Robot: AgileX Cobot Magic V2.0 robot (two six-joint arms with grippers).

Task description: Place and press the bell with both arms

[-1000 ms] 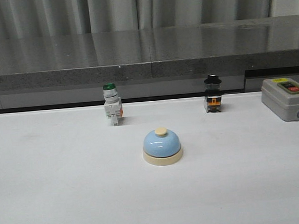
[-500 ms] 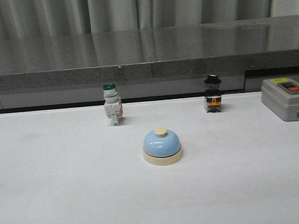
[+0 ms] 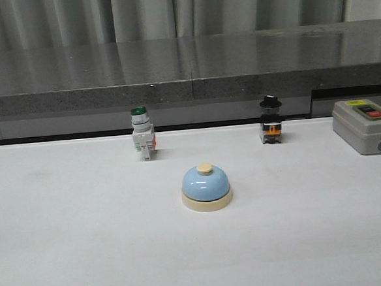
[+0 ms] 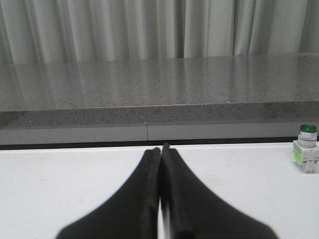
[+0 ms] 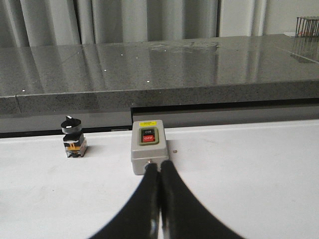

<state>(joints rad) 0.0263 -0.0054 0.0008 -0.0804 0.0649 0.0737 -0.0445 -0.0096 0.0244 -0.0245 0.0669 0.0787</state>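
The light-blue bell (image 3: 207,187) with cream base and cream button stands upright on the white table (image 3: 86,242), near the middle in the front view. Neither arm shows in the front view. In the left wrist view my left gripper (image 4: 160,148) is shut and empty, well above the table, with the bell out of that view. In the right wrist view my right gripper (image 5: 159,165) is shut and empty, its tips just in front of the grey switch box (image 5: 148,151). The bell is out of that view too.
A green-capped white pushbutton (image 3: 142,141) stands behind the bell to the left, also in the left wrist view (image 4: 306,155). A black-knob selector switch (image 3: 271,128) stands behind to the right. The grey box (image 3: 366,126) sits at the far right. A dark stone ledge (image 3: 185,68) runs along the back.
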